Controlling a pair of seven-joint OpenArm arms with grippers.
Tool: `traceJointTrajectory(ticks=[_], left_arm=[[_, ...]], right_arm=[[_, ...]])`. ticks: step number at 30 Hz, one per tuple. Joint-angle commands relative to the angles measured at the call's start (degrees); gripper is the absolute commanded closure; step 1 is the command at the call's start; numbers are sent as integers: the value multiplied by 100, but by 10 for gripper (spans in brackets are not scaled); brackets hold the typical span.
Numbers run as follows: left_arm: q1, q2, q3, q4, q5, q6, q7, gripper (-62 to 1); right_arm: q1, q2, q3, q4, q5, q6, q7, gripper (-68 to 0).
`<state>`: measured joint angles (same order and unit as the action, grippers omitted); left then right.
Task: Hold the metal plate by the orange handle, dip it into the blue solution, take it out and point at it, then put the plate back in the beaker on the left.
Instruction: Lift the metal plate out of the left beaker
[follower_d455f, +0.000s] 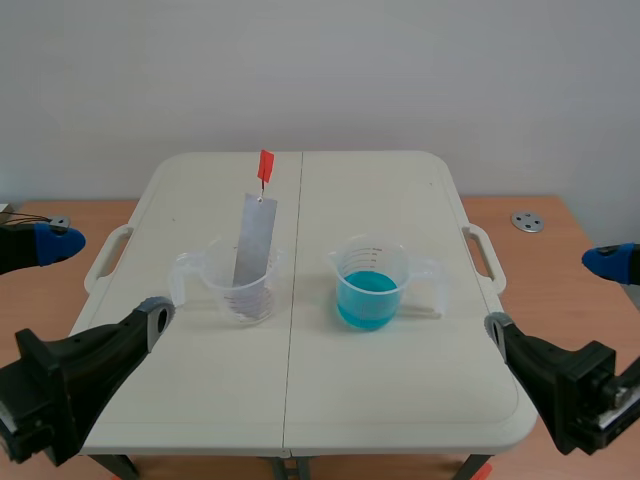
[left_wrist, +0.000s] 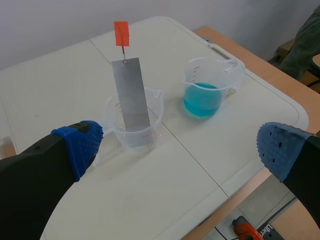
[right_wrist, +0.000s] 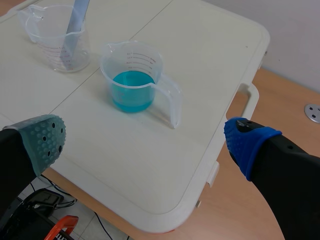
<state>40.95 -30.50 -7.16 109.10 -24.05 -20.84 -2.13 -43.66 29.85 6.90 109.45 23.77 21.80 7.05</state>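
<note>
A grey metal plate (follower_d455f: 255, 240) with an orange handle (follower_d455f: 265, 165) on top leans upright in the clear left beaker (follower_d455f: 240, 288). To its right stands a clear beaker (follower_d455f: 372, 285) holding blue solution (follower_d455f: 366, 298). My left gripper (follower_d455f: 105, 280) hangs open at the table's near left, apart from both. In the left wrist view the plate (left_wrist: 132, 95) and its beaker (left_wrist: 137, 132) sit ahead of the open left gripper (left_wrist: 180, 147). My right gripper (follower_d455f: 553, 294) is open at the near right; the blue beaker (right_wrist: 132, 82) lies ahead of the right gripper (right_wrist: 146, 142).
The white folding table (follower_d455f: 400, 400) has carry handles on both sides, one at the right edge (follower_d455f: 485, 255). A wooden surface surrounds it, with a small metal disc (follower_d455f: 527, 221) at the right. A seam (follower_d455f: 295, 300) runs down the table between the beakers.
</note>
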Motion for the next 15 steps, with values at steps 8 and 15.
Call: traceJointTrajectory(ticks=[8, 15], left_arm=[[-4, -13, 17, 31, -37, 7, -98, -623], [-4, -15, 17, 31, -37, 9, -96, -623]], right_arm=[[66, -2, 17, 74, 42, 9, 11, -663], [173, -2, 15, 74, 42, 50, -35, -663]])
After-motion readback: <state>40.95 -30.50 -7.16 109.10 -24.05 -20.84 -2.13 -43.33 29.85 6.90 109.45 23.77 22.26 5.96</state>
